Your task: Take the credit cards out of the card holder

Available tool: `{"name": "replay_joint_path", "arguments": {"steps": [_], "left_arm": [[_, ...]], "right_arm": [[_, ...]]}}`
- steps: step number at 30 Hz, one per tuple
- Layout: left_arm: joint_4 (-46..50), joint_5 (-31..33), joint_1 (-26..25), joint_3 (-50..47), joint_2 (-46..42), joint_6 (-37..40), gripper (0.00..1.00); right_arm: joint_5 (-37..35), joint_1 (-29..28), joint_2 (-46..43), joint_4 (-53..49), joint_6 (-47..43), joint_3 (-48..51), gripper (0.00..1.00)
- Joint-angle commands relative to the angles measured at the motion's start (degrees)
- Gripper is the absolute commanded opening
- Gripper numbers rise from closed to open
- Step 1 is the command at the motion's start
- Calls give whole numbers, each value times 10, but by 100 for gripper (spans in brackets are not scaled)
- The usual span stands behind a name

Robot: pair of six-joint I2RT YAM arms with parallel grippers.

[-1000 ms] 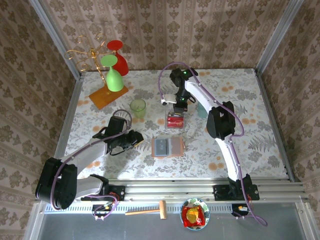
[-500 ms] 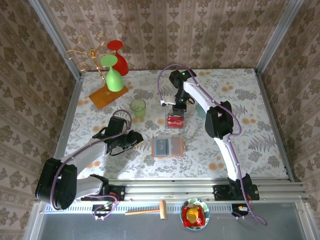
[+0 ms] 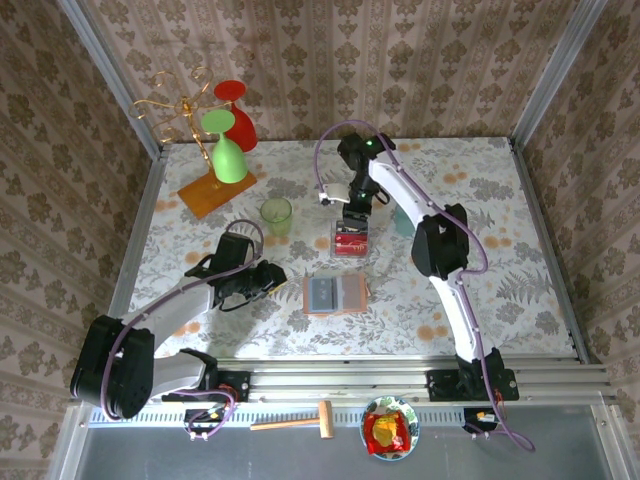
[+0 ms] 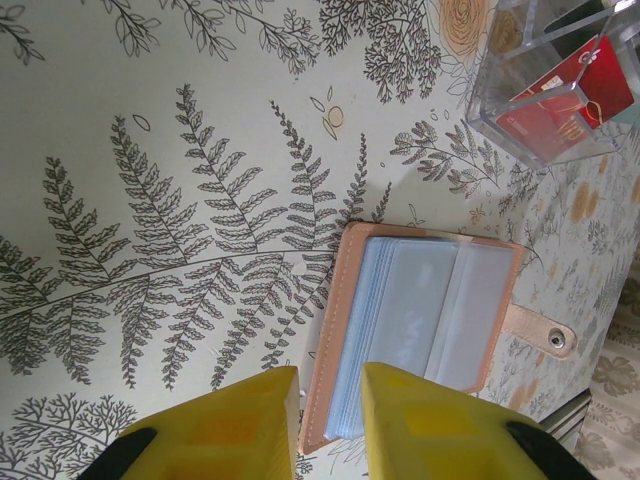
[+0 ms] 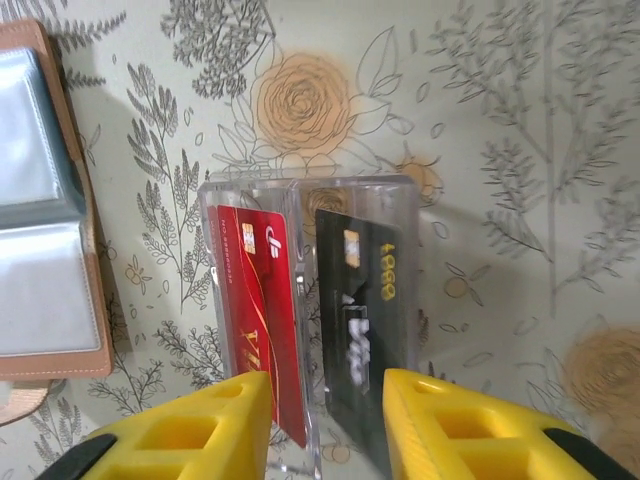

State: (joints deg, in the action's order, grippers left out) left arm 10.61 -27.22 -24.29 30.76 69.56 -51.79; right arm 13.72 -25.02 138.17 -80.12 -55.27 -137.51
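Observation:
The card holder [image 3: 335, 294] lies open and flat mid-table, tan outside with grey-blue pockets [image 4: 420, 325]; its edge also appears at the left of the right wrist view [image 5: 40, 250]. A red credit card [image 5: 255, 300] and a black credit card [image 5: 365, 310] stand in a clear plastic box [image 3: 350, 242] with two compartments [image 5: 310, 186]. My right gripper [image 5: 327, 410] hangs open just above that box [image 3: 352, 214], clamping nothing. My left gripper [image 3: 275, 277] rests left of the holder, its jaws a narrow gap apart [image 4: 330, 420], and the holder's left edge shows through the gap.
A gold rack on an orange base [image 3: 215, 190] carries a green glass [image 3: 229, 160] and a red glass [image 3: 235, 105] at the back left. A green cup [image 3: 276, 215] stands near the box. A hammer [image 3: 295, 422] and a bowl [image 3: 390, 428] lie below the table's near rail.
My right gripper's jaws have opened above the clear box and the wrist has shifted slightly toward the far side. The left arm and the card holder have not moved.

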Motion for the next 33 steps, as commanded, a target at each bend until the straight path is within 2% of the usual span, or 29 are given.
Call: {"name": "replay_joint_path", "arguments": {"steps": [1, 7, 12, 18, 22, 26, 29, 31, 33], "left_arm": [[-8, -9, -4, 15, 11, 14, 24], [-34, -7, -15, 22, 36, 7, 24], [-50, -2, -53, 37, 62, 1, 24], [-76, 1, -78, 44, 90, -12, 24], [-89, 2, -90, 45, 100, -17, 24], [-94, 3, -97, 43, 99, -21, 24], [-95, 3, -98, 44, 101, -20, 24], [-96, 0, -99, 46, 104, -19, 23], [-96, -2, -101, 46, 106, -18, 23]], "right_arm": [[7, -5, -60, 11, 34, 7, 38], [-3, -13, -151, 118, 102, 154, 39], [9, -20, -237, 234, 178, 302, 39], [-4, -25, -305, 350, 318, 422, 38], [-41, -26, -307, 391, 419, 448, 33], [-90, -24, -283, 373, 502, 424, 31], [-90, -25, -283, 389, 573, 429, 26], [-67, -25, -294, 416, 622, 450, 21], [-40, -26, -311, 448, 664, 480, 19]]}}
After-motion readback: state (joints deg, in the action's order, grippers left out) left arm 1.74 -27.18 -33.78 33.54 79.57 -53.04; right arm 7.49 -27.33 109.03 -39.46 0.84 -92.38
